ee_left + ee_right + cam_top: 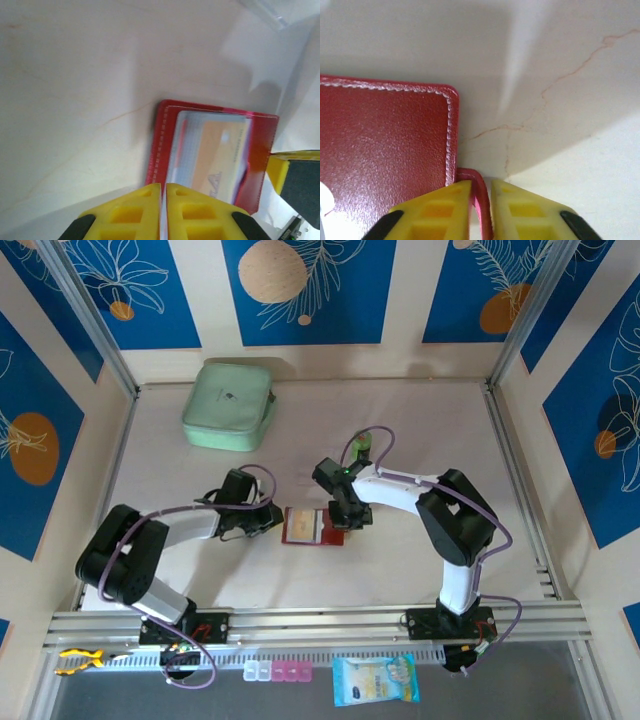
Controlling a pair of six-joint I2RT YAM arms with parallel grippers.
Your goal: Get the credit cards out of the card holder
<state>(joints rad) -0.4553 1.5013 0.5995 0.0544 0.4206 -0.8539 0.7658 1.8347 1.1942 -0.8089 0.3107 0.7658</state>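
Lying open, sleeves up, on table between both arms: card holder. Credit cards: not yet out, tucked in clear sleeve, orange face showing. Right gripper: narrow jaws straddle snap tab, likely pinning the flap flat; actual clamping cannot be told. Left gripper: closed, holder's edge between fingers, probably steadying.
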